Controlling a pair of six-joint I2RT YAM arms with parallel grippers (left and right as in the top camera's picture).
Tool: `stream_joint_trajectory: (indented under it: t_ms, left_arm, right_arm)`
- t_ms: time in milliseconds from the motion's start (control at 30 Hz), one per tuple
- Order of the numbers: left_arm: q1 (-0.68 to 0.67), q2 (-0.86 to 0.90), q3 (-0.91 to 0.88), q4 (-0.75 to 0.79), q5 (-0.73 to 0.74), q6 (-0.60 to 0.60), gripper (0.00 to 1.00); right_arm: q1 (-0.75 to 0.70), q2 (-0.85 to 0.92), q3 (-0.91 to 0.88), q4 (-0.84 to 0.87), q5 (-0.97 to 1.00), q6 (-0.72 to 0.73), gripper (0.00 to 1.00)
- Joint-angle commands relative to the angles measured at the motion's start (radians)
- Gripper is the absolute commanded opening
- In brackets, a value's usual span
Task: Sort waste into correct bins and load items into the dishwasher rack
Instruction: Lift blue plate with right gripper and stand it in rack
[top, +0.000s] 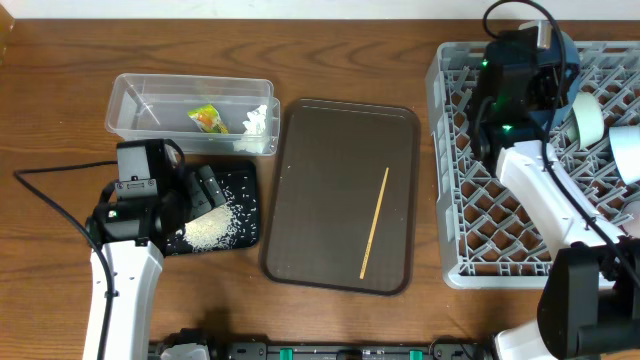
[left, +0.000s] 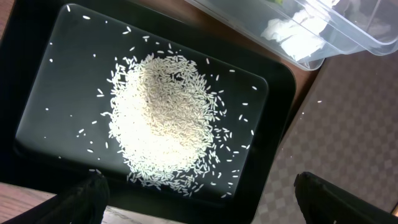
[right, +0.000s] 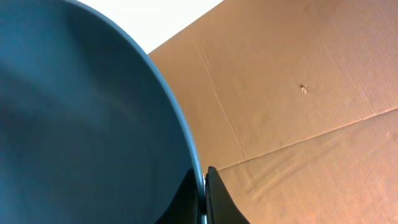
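Right gripper (right: 203, 186) was pinched nearly shut on the rim of the dark blue dish (right: 81, 124), held, apparently on edge, in the dishwasher rack (top: 470, 220). Left gripper (left: 199, 186) hung wide open and empty above the rice (left: 161, 118) in the black tray (left: 50, 81). The step in hand was racking the dish, which next called for release.

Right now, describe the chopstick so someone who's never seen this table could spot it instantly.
Find the flat brown tray lying between the black tray and the grey rack. The chopstick lies on its rack-side half, slanting diagonally. It is the only thing on that tray: a thin, pale wooden stick.
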Motion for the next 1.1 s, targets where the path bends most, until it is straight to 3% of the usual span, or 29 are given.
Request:
stream_joint_trajectory:
  t_ms: [0, 133, 233, 300, 500, 833, 1067]
  left_arm:
    - [0.003, 0.002, 0.009, -0.003, -0.012, -0.001, 0.98]
    - [0.003, 0.002, 0.009, -0.003, -0.012, -0.001, 0.98]
    - [0.003, 0.002, 0.009, -0.003, -0.012, -0.001, 0.98]
    - [0.003, 0.002, 0.009, -0.003, -0.012, -0.001, 0.98]
    - [0.003, 0.002, 0.009, -0.003, -0.012, -0.001, 0.98]
    - [0.003, 0.002, 0.009, -0.003, -0.012, -0.001, 0.98]
    - [0.003, 0.002, 0.009, -0.003, -0.012, -0.001, 0.98]
  right_arm:
    - [0.027, 0.018, 0.006, -0.009, -0.004, 0.0, 0.01]
    - [0.051, 0.018, 0.006, -0.025, -0.004, 0.0, 0.02]
    - [0.076, 0.018, 0.006, -0.073, -0.004, 0.018, 0.08]
    - [0.097, 0.018, 0.006, -0.125, -0.004, 0.072, 0.13]
    - [0.145, 0.018, 0.006, -0.264, -0.003, 0.18, 0.18]
    - [0.149, 0.008, 0.006, -0.254, 0.085, 0.18, 0.5]
    - [0.153, -0.106, 0.006, -0.241, 0.034, 0.216, 0.64]
